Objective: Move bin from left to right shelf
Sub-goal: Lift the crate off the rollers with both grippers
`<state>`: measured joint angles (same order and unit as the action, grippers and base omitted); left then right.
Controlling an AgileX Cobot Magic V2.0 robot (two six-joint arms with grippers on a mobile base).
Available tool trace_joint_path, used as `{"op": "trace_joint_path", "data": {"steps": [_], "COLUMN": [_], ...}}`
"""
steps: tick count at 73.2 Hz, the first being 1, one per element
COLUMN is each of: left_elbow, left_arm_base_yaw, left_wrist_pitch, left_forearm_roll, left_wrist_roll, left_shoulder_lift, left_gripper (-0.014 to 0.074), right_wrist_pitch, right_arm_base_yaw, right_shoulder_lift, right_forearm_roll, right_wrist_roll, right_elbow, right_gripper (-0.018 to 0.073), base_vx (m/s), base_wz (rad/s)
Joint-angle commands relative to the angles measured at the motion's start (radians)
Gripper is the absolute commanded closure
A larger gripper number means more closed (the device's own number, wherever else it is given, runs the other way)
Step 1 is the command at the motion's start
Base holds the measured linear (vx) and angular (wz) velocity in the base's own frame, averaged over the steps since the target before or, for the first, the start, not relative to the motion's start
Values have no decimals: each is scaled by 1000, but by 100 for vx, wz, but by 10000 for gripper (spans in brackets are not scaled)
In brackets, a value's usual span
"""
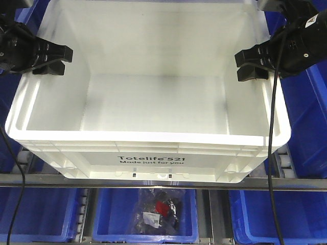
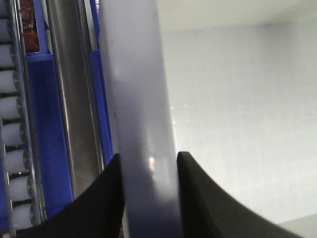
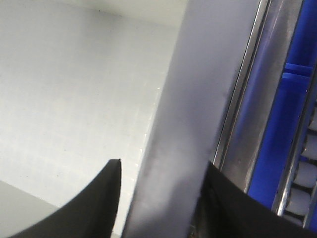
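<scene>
A large empty white bin (image 1: 148, 137), marked "Totelife 521", is held up off the shelf with its front edge over the metal rail. My left gripper (image 1: 64, 60) straddles the bin's left rim. In the left wrist view its black fingers (image 2: 106, 198) press both sides of the grey rim (image 2: 133, 74). My right gripper (image 1: 244, 65) straddles the right rim. In the right wrist view the outer finger (image 3: 228, 203) lies against the rim (image 3: 208, 74). The inner fingertip stands a little off it and meets it lower down.
Blue bins (image 1: 306, 117) flank the white bin on both sides. A metal shelf rail (image 1: 51, 179) runs under its front. Below, a blue bin holds a clear bag (image 1: 158, 212) with red and black items. White conveyor rollers (image 2: 12, 124) and a steel bar (image 2: 69, 99) lie beside the left rim.
</scene>
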<state>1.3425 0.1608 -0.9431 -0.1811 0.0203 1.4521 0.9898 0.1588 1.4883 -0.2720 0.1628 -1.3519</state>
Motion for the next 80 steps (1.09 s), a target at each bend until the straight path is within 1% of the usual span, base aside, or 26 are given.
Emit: {"op": "trace_joint_path", "data": {"steps": [1,80], "left_elbow": [43,43], "left_arm_base_yaw": [0,0], "left_wrist_pitch": [108,108], "left_forearm_roll": [-24,-24], "left_wrist_roll": [31,31], "left_shoulder_lift": [-60,-60], "left_gripper": [594,594], "right_wrist_pitch": [-76,-76], "right_arm_base_yaw": [-4,-4], "right_shoulder_lift": [-47,-47], "right_forearm_roll": [0,0], "right_wrist_roll": [3,3], "right_elbow": [-34,-34], "right_gripper": [564,564], "base_vx": [-8,-12], "base_wz": [-1,-8]}}
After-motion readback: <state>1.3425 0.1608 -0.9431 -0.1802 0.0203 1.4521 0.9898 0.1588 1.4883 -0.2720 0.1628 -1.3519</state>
